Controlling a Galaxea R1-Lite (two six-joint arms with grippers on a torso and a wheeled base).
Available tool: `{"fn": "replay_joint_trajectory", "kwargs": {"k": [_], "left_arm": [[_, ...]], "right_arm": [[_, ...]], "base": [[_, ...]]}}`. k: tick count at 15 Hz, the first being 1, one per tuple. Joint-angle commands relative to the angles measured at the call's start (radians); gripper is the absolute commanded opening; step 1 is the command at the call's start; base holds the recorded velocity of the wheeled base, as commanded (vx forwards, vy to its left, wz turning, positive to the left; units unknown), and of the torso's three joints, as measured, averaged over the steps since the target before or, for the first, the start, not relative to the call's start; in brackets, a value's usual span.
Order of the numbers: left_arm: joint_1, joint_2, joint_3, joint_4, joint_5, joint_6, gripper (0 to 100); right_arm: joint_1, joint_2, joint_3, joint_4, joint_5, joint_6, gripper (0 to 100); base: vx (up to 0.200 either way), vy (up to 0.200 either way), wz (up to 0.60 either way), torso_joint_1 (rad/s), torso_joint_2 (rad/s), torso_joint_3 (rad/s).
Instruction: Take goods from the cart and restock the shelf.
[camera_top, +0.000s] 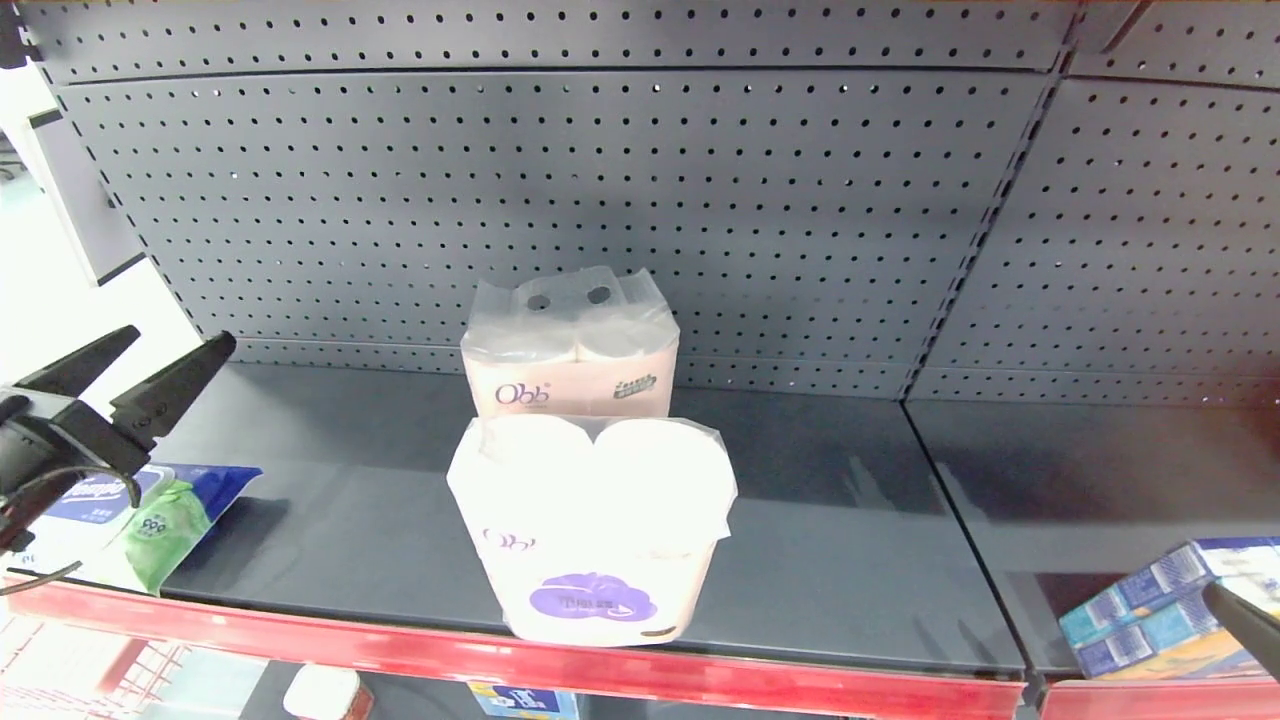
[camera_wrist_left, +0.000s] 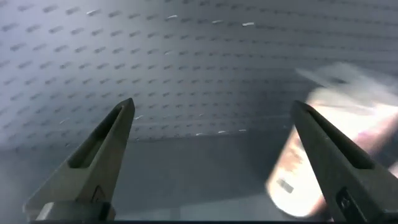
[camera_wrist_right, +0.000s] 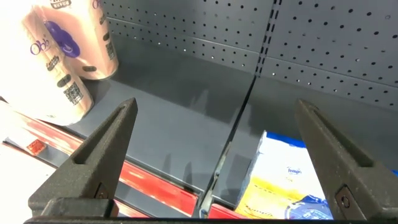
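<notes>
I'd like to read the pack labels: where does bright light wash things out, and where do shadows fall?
Head view: the front roll pack is washed out white on top, and a soft shadow darkens the shelf beside it. Right wrist view: evenly lit.

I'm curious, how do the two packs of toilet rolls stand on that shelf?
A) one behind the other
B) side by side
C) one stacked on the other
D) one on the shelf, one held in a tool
A: the front pack stands at the red front edge of the shelf, and the second pack stands directly behind it, nearer the pegboard back wall.
</notes>
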Motion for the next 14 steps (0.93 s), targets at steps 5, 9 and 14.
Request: {"fn": "replay_joint_trajectory", "kwargs": {"k": [5, 9, 14], "left_arm": [[-0.04, -0.119, -0.006, 0.239, 0.305, 0.074, 100], [-0.063, -0.516, -0.083, 0.87, 0.33, 0.148, 100], [-0.152, -0.901, -0.142, 1.295, 0.24, 0.251, 100]], "right_arm": [[-0.001, 0.004, 0.003, 0.0, -0.001, -0.001, 100], [-0.006, 0.002, 0.003, 0.0, -0.009, 0.001, 100], [-0.042, -0.007, 0.035, 0.0, -0.063, 0.001, 100]], "base": [[0.0, 0.0, 0.0, 0.0, 0.0, 0.0], [0.0, 0.0, 0.0, 0.0, 0.0, 0.0], [0.0, 0.0, 0.0, 0.0, 0.0, 0.0]]}}
